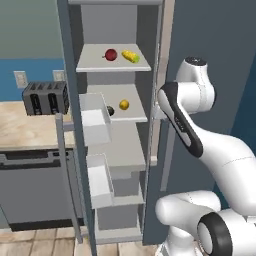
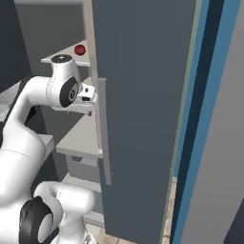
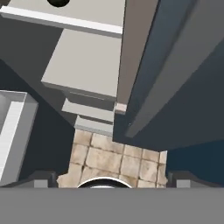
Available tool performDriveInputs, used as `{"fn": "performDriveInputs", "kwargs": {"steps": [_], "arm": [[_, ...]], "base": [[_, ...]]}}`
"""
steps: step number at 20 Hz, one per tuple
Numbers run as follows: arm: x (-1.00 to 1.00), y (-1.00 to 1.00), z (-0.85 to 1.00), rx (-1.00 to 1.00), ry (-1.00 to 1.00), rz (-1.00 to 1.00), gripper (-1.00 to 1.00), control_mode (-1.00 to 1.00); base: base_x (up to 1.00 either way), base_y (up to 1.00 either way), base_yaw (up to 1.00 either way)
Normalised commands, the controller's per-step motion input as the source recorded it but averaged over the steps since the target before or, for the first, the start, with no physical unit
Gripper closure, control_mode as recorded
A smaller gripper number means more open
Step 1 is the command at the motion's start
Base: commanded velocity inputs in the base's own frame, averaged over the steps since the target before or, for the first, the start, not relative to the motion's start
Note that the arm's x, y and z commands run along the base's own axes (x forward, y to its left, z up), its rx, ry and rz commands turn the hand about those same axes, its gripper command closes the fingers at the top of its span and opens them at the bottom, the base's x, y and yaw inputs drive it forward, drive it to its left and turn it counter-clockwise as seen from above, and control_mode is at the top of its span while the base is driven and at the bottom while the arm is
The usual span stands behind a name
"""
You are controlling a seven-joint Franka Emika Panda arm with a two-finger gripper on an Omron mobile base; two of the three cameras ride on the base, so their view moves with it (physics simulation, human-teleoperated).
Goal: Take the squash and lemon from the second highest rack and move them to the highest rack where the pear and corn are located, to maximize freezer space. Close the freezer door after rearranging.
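Note:
The freezer stands open. On its highest rack [image 1: 95,62] lie a red pear [image 1: 111,54] and a yellow corn cob [image 1: 130,56]; the pear [image 2: 79,49] also shows past the door edge. On the second highest rack [image 1: 135,115] sit a dark squash [image 1: 110,111] and a yellow lemon [image 1: 124,104]. My gripper [image 2: 91,96] hangs at second-rack height, right beside the long handle [image 2: 102,133] of the freezer's right door [image 2: 143,119]. In the hand view the gripper [image 3: 113,178] points down at the tiled floor, open, with nothing between its fingertips [image 3: 43,177]. The squash [image 3: 59,2] peeks in at the top edge.
The left door [image 1: 75,150] is swung open, and its white bins [image 1: 95,120] jut in front of the racks. A toaster [image 1: 46,97] stands on the wooden counter [image 1: 30,130] to the left, above a dishwasher [image 1: 35,190]. My own forearm crosses the freezer's right edge.

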Motion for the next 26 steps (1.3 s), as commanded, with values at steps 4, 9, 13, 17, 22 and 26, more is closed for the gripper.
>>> {"fn": "performDriveInputs", "kwargs": {"steps": [4, 9, 13, 17, 22, 26], "arm": [[0.0, 0.0, 0.0, 0.0, 0.0, 0.0, -1.0, 1.0], [0.0, 0.0, 0.0, 0.0, 0.0, 0.0, -1.0, 1.0], [0.0, 0.0, 0.0, 0.0, 0.0, 0.0, -1.0, 1.0], [0.0, 0.0, 0.0, 0.0, 0.0, 0.0, -1.0, 1.0], [0.0, 0.0, 0.0, 0.0, 0.0, 0.0, -1.0, 1.0], [0.0, 0.0, 0.0, 0.0, 0.0, 0.0, -1.0, 1.0]], "base": [[0.16, 0.29, 0.53], [0.13, 0.27, 0.47], [0.44, 0.13, 0.36], [0.42, 0.02, 0.32], [0.36, 0.04, 0.27], [-0.09, -0.57, -0.27]]}}
